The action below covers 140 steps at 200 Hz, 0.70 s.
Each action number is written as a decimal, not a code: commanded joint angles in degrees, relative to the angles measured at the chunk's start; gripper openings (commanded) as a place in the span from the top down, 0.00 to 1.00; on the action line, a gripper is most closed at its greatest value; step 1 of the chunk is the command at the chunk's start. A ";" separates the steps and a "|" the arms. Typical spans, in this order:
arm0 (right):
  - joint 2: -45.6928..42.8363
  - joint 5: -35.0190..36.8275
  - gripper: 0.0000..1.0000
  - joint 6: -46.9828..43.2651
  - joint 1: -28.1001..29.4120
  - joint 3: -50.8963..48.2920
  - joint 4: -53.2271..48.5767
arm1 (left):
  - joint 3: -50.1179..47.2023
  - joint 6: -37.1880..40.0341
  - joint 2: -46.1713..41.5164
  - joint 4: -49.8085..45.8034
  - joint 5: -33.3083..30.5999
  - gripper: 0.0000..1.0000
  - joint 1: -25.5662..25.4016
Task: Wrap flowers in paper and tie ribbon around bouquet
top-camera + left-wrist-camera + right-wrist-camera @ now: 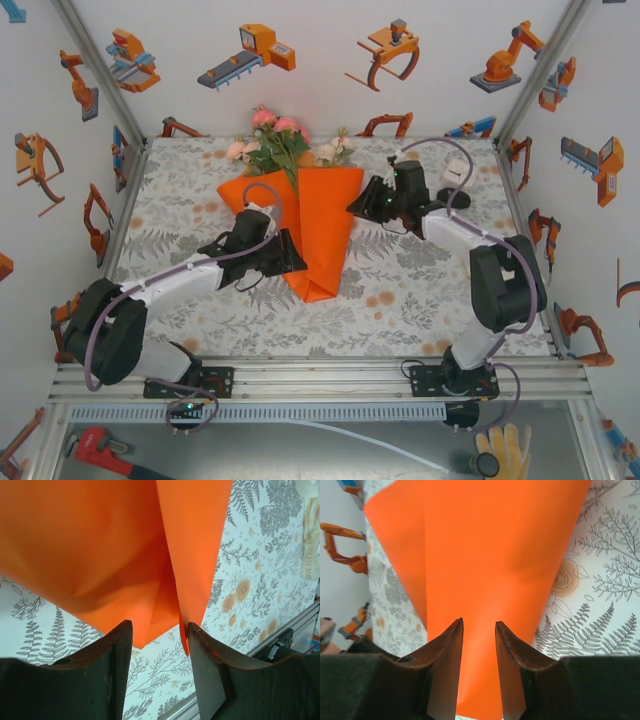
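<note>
Left tool [160, 626], jaws apart, at paper [100, 555] tip

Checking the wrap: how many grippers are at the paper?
2. Left gripper at the paper's narrow lower end, left side; right gripper at its wide upper right corner.

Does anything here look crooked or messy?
Yes. The orange paper is wrapped lopsidedly: its left flap juts out sideways, smaller than the right, and stems of the flowers show in the split between.
</note>
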 commanded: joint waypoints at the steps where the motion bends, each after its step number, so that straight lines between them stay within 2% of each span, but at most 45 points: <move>1: 1.85 3.01 0.65 -3.82 3.08 -0.68 -2.50 | 1.09 1.72 -2.48 -2.12 -0.93 0.50 -0.18; 55: 6.49 3.05 0.65 -0.94 11.15 -2.98 1.92 | 1.23 3.04 -4.98 -3.10 -0.93 0.43 -0.20; 91: 10.90 2.59 0.65 2.83 17.11 -3.64 6.86 | 0.85 2.18 -3.19 -1.64 -0.44 0.40 -0.15; 140: 12.13 3.76 0.65 4.30 19.07 -4.06 8.26 | -0.93 -0.45 2.59 2.65 0.73 0.39 -0.23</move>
